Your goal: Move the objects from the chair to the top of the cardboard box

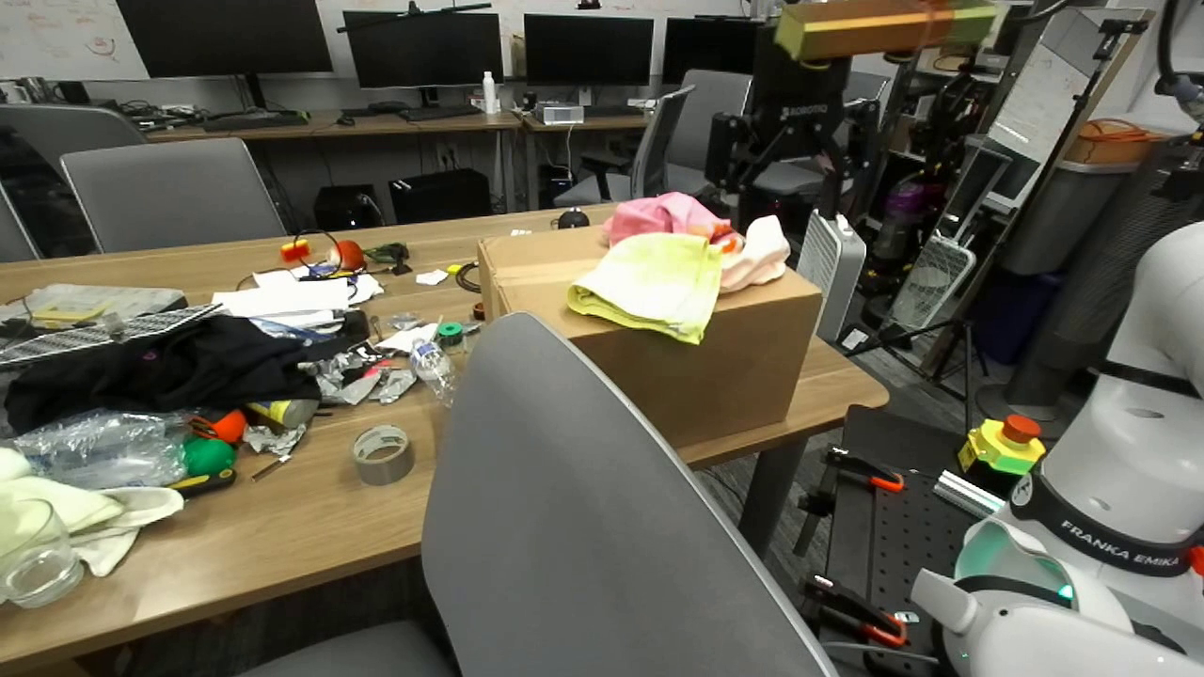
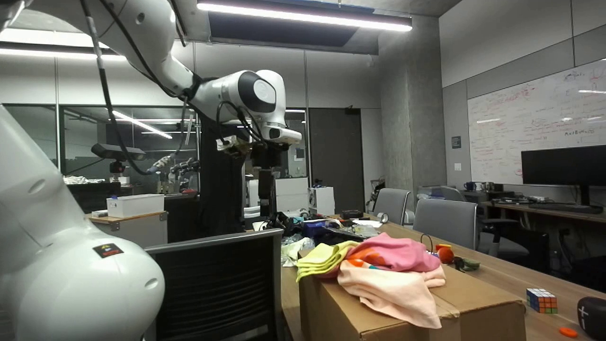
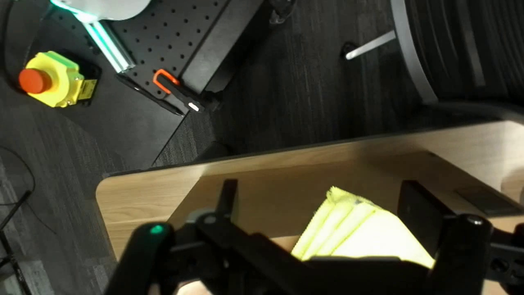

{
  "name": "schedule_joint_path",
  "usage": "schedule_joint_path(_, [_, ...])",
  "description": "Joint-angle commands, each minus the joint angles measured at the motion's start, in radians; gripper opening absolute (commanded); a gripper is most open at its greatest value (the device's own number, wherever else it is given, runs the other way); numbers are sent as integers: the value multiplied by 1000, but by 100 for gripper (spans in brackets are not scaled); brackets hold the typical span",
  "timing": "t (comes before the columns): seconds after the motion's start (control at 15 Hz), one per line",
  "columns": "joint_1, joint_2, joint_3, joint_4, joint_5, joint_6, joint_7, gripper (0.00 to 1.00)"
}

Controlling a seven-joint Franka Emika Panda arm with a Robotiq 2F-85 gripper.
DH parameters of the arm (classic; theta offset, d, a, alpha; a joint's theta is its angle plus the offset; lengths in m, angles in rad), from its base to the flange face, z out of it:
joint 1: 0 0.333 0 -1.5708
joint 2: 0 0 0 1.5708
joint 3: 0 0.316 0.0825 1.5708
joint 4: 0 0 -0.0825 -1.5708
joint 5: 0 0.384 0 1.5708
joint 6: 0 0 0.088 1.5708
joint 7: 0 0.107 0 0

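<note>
Below and beside the spread, empty end effector (image 3: 321, 192), folded yellow cloth (image 1: 658, 279) and pink-and-peach fabric (image 2: 397, 279) are being borne atop the brown cardboard box (image 1: 701, 385), the transfer being judged likely complete.

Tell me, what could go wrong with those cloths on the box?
The yellow cloth hangs partly over the edge of the cardboard box, so a bump might send it sliding off. The gripper hangs open, higher than the box; if it came down low, it could perhaps snag the pink cloth and drag it away.
</note>
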Motion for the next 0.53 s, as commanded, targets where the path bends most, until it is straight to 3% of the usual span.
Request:
schedule_joint_path(0.0, [15, -119, 13, -73, 15, -36, -182, 100])
schedule_joint_path(0.4, [18, -247, 26, -162, 89, -8, -378, 100])
schedule_joint_path(0.47, [-23, -182, 53, -119, 68, -28, -336, 100])
